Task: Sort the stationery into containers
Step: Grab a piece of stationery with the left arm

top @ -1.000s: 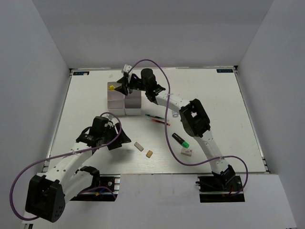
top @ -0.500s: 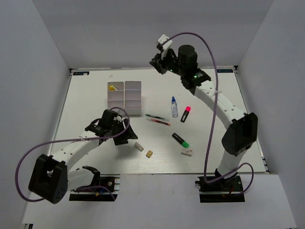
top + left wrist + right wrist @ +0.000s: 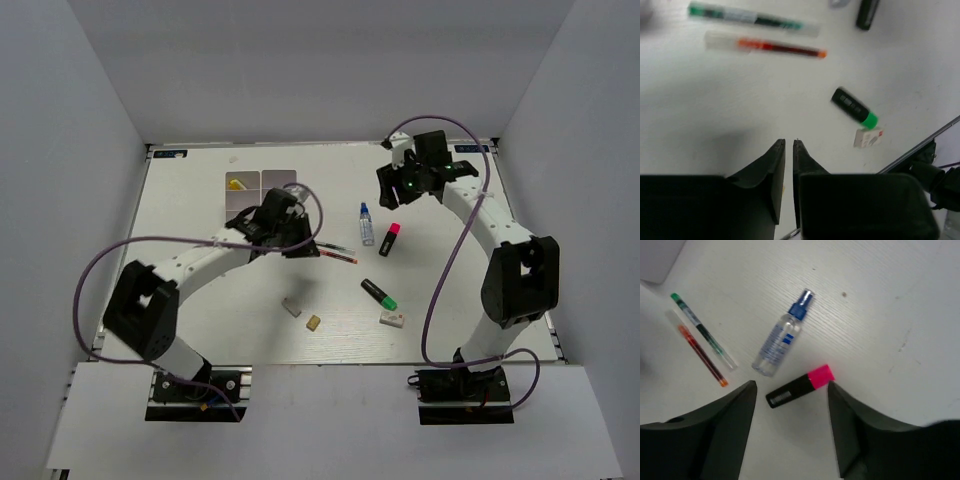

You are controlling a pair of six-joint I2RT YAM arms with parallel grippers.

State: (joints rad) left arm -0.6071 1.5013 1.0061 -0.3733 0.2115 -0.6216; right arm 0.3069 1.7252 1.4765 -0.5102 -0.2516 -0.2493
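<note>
R arm's fingers (image 3: pixel 396 192) are spread wide and hold nothing. They hang over the black highlighter with pink cap (image 3: pixel 799 386), which lies flat on the white worktop (image 3: pixel 450 270). The snag is that its long axis runs almost finger to finger. Closing as-is would prob. pinch it end to end, and it could squirt out or pivot away, so a wrist turn looks needed first. The clear glue bottle with blue cap (image 3: pixel 778 343) lies just beside it, near one finger. A sloppy descent could clip it and send it rolling twd the two thin pens, green (image 3: pixel 701 330) and red (image 3: pixel 701 356).

L arm's fingers (image 3: pixel 781 150) are nearly shut w/ only a slit between them and nothing in it. They sit over bare worktop near those pens. The pens lie side by side, close together and flat. If one is the target, the fingers must open first, and they may drag or take both (thin pens are poor to pinch).

L arm reaches across the front of the white plastic six-compartment organiser (image 3: pixel 260 175), far-left on the worktop, hiding its near cells in the top view. A careless swing could shove it. One far-left cell holds a yellow-tipped item (image 3: pixel 235 183). The black highlighter with green cap (image 3: pixel 855 106) and white eraser (image 3: pixel 869 137) are loose and well apart from the organiser.
</note>
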